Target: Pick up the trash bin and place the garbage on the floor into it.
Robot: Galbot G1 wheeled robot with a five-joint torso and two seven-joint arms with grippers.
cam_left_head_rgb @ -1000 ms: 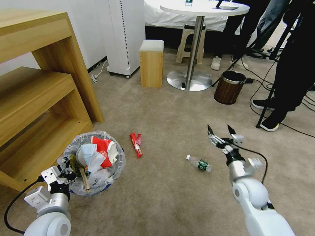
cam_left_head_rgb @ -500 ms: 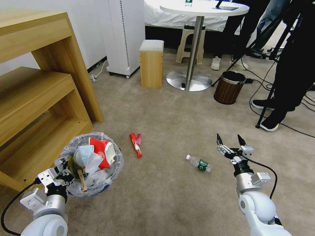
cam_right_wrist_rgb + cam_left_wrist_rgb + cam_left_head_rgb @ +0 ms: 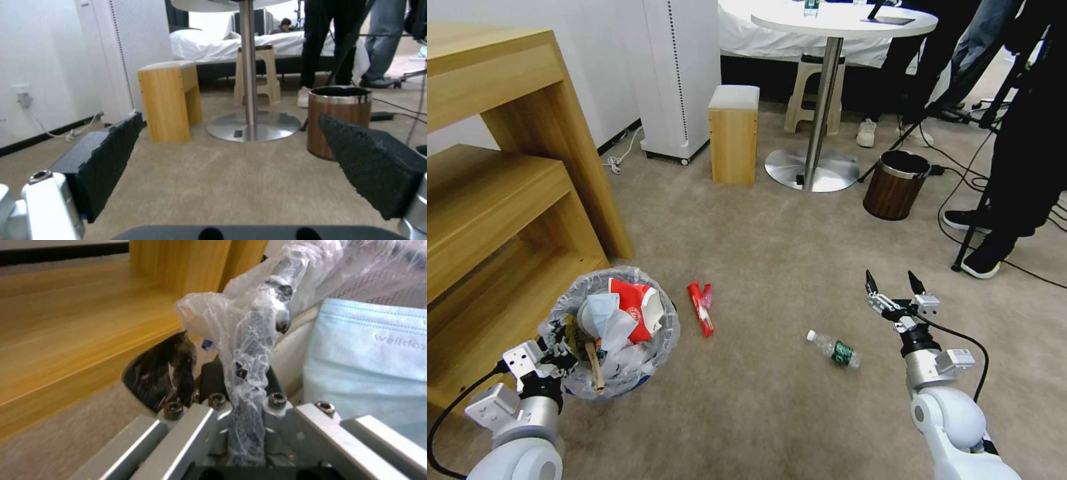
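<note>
Bin [image 3: 610, 333] is held up off the floor [image 3: 774, 413] beside the wooden shelf [image 3: 500, 220], and the left end effector [image 3: 557, 353] is clenched on its near rim. In the left wrist view the fingers [image 3: 178, 373] pinch the rim with the clear liner [image 3: 245, 340] bunched between them, and a blue mask [image 3: 369, 366] lies just past them inside the bin. From the head view the bin is nearly full: the mask [image 3: 602, 310], a red carton [image 3: 635, 308] and a wooden stick [image 3: 594, 367] are inside, the stick close to the left end effector.

The right end effector [image 3: 896, 288] hangs above the floor, released, its two black fingers [image 3: 106, 160] wide apart with nothing between them. A clear bottle [image 3: 835, 349] lies on the floor near it, a little toward the robot and toward the left arm. A red wrapper [image 3: 701, 315] lies on the floor between the bin and the bottle, nearer to the bin. Far beyond the right end effector stand a brown bin [image 3: 895, 184], a round desk [image 3: 844, 20] on a metal foot, and a wooden stool [image 3: 734, 133].
</note>
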